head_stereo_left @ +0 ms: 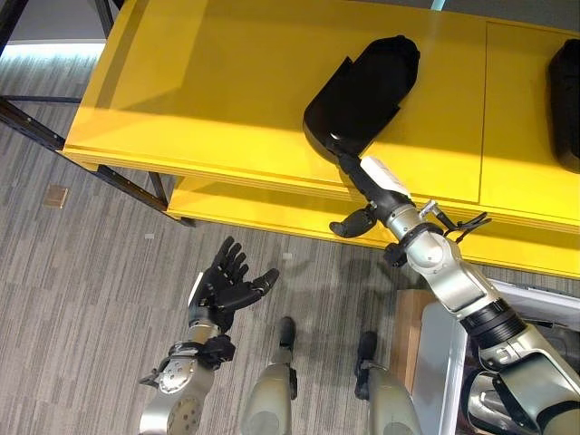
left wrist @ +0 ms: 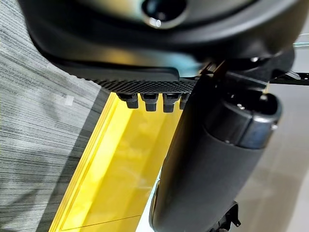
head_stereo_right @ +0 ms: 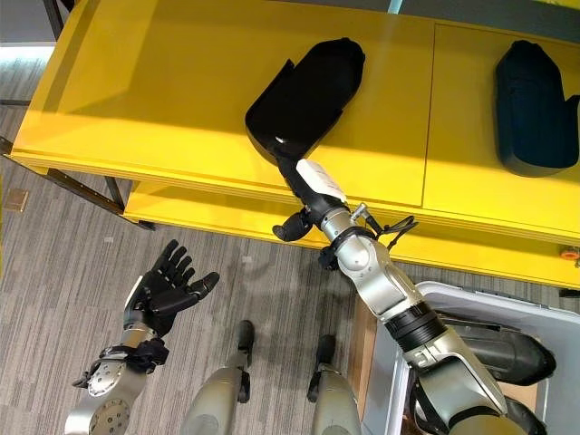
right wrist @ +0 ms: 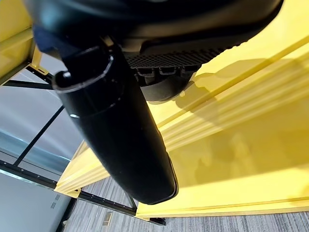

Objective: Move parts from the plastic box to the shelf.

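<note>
Right hand [head_stereo_right: 304,186]: reaches to black part [head_stereo_right: 308,91] lying on yellow shelf [head_stereo_right: 163,91], fingers hidden, grasp cannot tell | Left hand [head_stereo_left: 222,285]: spread, idle, 7 o'clock | Plastic box [head_stereo_right: 435,313]: 5 o'clock, holds another part [head_stereo_right: 503,353]

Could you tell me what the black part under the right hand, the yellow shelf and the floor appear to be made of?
The black part looks like moulded plastic with a matte finish: smooth curved shell, faint glints at its rim. The yellow shelf seems painted or laminated board, satin, with soft reflections and a panel seam. The floor looks like grey striped carpet, though vinyl is possible. The right hand reaches the part's near edge.
</note>
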